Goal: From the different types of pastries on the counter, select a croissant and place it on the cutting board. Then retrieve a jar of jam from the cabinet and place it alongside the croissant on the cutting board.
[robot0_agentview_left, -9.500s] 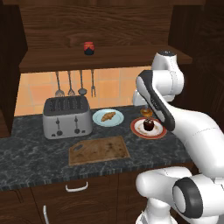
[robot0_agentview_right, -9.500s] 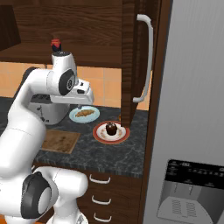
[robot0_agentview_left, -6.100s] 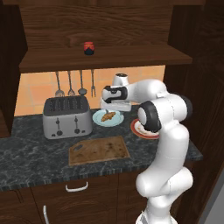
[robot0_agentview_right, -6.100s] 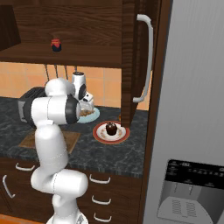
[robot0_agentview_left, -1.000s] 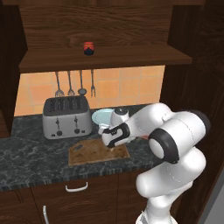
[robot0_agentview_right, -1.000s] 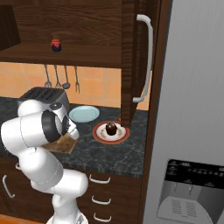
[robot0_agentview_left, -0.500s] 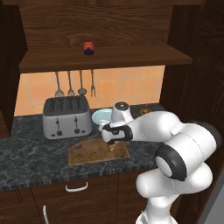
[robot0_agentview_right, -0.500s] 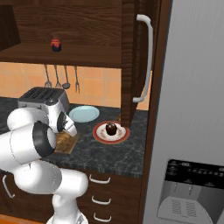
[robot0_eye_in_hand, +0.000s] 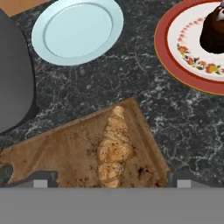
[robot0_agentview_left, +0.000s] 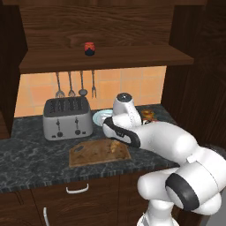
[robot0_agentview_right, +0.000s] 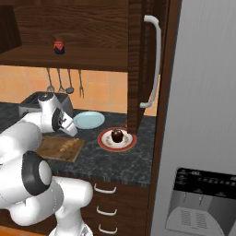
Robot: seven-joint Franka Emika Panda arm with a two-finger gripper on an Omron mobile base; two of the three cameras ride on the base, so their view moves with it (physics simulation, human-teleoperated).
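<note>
Change since earlier: croissant [robot0_eye_in_hand: 113, 148] now lies on the cutting board [robot0_agentview_left: 88, 154]; a few seconds back it sat on the pale blue plate [robot0_eye_in_hand: 76, 30], which is now bare. Arm has swung from the plates down to the board.
Gripper: gripper [robot0_eye_in_hand: 109, 180] hangs just above the croissant; finger tips [robot0_eye_in_hand: 41, 179] stand wide apart at either side of the pastry, not pinching it. Jaws were narrower a second ago.
Croissant: resting flat near the right-hand end of the board as seen from the left base view, long axis pointing toward the pale blue plate; free of the fingers.
Cutting board: flat on the counter [robot0_agentview_left: 31, 161], in front of the toaster [robot0_agentview_left: 67, 117]; darker stains on its surface.
Jar of jam: jar of jam [robot0_agentview_left: 89, 48] upright on the shelf of the cabinet [robot0_agentview_left: 106, 26], well above the counter and well apart from the gripper.
Chocolate pastry: dark round pastry [robot0_agentview_right: 117, 135] on a red-rimmed plate [robot0_agentview_right: 105, 143], to the right of the board, apart from it.
Pale blue plate: behind the board, between the toaster and the red-rimmed plate.
Other: utensils [robot0_agentview_left: 70, 86] hang on the tiled wall above the toaster; small round golden pastry partly hidden behind the arm in the left base view.
</note>
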